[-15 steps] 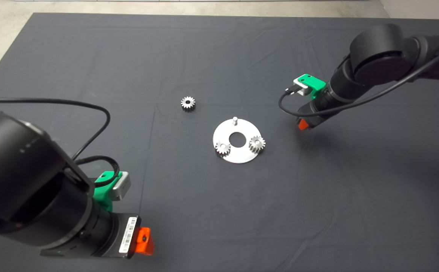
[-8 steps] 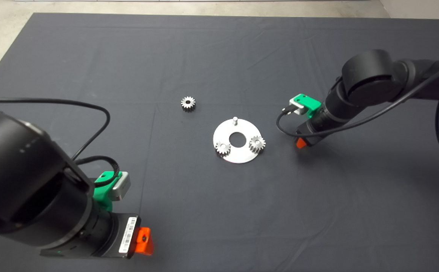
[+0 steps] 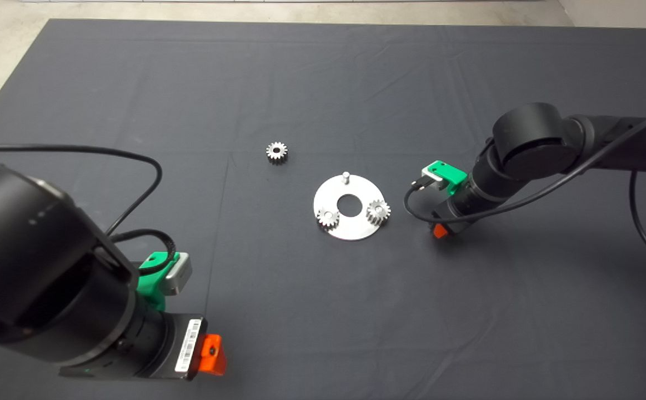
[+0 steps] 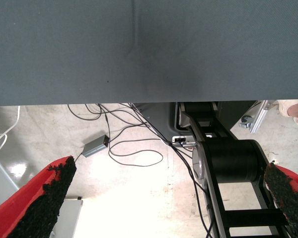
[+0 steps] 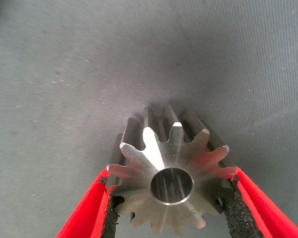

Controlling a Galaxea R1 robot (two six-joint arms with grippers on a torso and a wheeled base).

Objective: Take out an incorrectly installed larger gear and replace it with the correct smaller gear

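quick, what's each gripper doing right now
Left gripper: open, holding nothing, parked at the mat's near left edge.
Right gripper: shut on the larger gear, right of the round plate.

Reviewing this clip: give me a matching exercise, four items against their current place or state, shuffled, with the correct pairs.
Items:
1. larger gear
2. smaller gear off the plate
3. bare pin
4. left gripper

States:
A. lies alone on the dark mat, away from the round plate
B. parked at the lower left edge of the head view, fingers open
C. clamped between the right gripper's red fingers, over bare mat
D. stands on the plate's far edge with no gear on it

Pairs: 1-C, 2-A, 3-D, 4-B
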